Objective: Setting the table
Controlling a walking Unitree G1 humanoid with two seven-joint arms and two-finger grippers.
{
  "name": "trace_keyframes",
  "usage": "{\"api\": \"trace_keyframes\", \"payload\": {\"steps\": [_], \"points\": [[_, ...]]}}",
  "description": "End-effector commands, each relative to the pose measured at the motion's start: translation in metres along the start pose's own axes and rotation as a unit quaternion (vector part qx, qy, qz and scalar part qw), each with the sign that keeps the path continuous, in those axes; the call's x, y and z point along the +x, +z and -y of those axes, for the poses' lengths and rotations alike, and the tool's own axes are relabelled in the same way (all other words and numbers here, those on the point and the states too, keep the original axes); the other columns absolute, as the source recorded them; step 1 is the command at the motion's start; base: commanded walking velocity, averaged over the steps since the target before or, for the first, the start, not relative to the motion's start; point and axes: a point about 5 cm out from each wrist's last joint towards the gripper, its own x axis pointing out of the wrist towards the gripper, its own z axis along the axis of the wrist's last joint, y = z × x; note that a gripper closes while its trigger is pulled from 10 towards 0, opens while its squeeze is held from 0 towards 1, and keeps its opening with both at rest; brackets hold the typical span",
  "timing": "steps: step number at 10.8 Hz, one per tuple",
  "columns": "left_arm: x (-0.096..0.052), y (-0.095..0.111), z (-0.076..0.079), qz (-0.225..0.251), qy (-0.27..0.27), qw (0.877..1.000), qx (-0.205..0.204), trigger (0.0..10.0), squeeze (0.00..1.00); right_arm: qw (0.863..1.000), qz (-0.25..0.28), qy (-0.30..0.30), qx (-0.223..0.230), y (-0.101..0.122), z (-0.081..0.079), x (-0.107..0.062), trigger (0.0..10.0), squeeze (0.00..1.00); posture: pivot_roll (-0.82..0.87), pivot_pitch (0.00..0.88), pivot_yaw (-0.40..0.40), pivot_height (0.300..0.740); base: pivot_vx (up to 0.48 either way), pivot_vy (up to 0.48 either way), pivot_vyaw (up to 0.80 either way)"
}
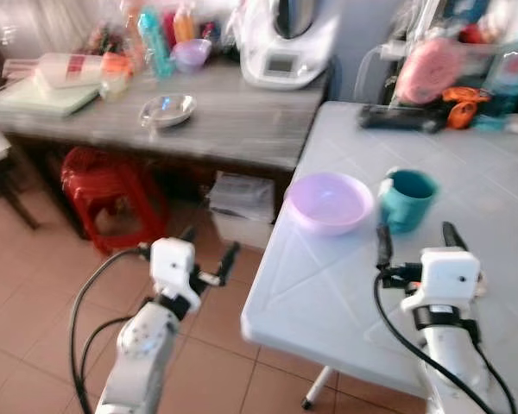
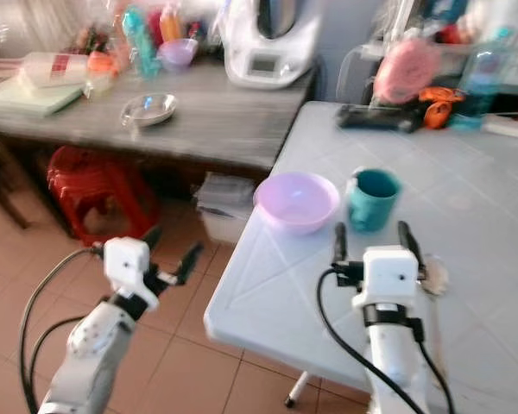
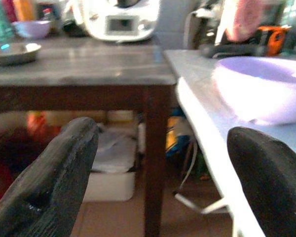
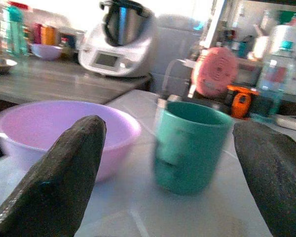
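the teal mug (image 1: 407,200) is being lined up between the spread fingers of the right gripper (image 1: 416,241), and the lilac bowl (image 1: 328,202) just beside it risks being nudged, while the left gripper (image 1: 209,252) is being held spread over the floor.

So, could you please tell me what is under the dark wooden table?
Under the dark wooden table stand a red plastic stool and a white box with papers or bags piled on it. The tabletop hides whatever lies further back, and the shade there is too deep to tell.
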Motion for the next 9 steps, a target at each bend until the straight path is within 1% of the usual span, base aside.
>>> {"api": "trace_keyframes", "payload": {"steps": [1,2,3,4,5,6,7,8,9], "points": [[-0.004,0.001,-0.005,0.006,0.003,1.0,0.012,10.0,0.0,1.0,0.011,0.011,0.005,0.004,-0.005,0.001,10.0,0.0,0.01,0.028,0.066,0.74,0.0,0.0,0.0],[-0.006,-0.001,-0.002,0.001,-0.009,1.0,0.01,10.0,0.0,1.0,0.008,0.016,0.007,0.004,-0.006,0.002,10.0,0.0,0.01,0.028,0.065,0.74,0.0,0.0,0.0],[-0.006,-0.004,-0.001,-0.005,-0.024,1.0,0.016,10.0,0.0,0.999,0.003,0.047,0.008,0.003,-0.011,0.003,10.0,0.0,0.01,0.025,0.061,0.74,0.0,0.0,0.0],[-0.007,-0.005,-0.001,-0.007,-0.041,0.999,0.023,10.0,0.0,0.995,-0.013,0.097,0.002,0.0,-0.016,0.006,10.0,0.0,0.01,0.025,0.06,0.74,0.0,0.0,0.0],[-0.007,-0.006,-0.001,-0.008,-0.04,0.999,0.021,10.0,0.0,0.992,-0.017,0.125,-0.011,-0.001,-0.015,0.01,10.0,0.0,0.01,0.029,0.057,0.74,0.0,0.0,0.0],[-0.008,-0.007,-0.002,-0.012,-0.043,0.999,0.02,10.0,0.0,0.978,-0.036,0.196,-0.065,-0.004,-0.014,0.018,10.0,0.0,0.0,0.04,0.057,0.74,0.0,0.0,0.0],[-0.009,-0.007,-0.001,-0.013,-0.047,0.999,0.018,10.0,0.0,0.969,-0.039,0.226,-0.091,-0.003,-0.009,0.026,10.0,0.0,0.0,0.045,0.053,0.74,0.0,0.0,0.0],[-0.009,-0.007,0.001,-0.011,-0.059,0.998,0.011,10.0,0.0,0.966,-0.037,0.236,-0.101,0.001,-0.005,0.035,10.0,0.0,0.0,0.05,0.048,0.74,0.0,0.0,0.0],[-0.011,-0.006,0.013,-0.001,-0.119,0.993,0.014,10.0,0.0,0.956,-0.054,0.26,-0.126,0.001,0.002,0.051,10.0,0.0,0.01,0.058,0.038,0.74,0.0,0.0,0.0]]}}
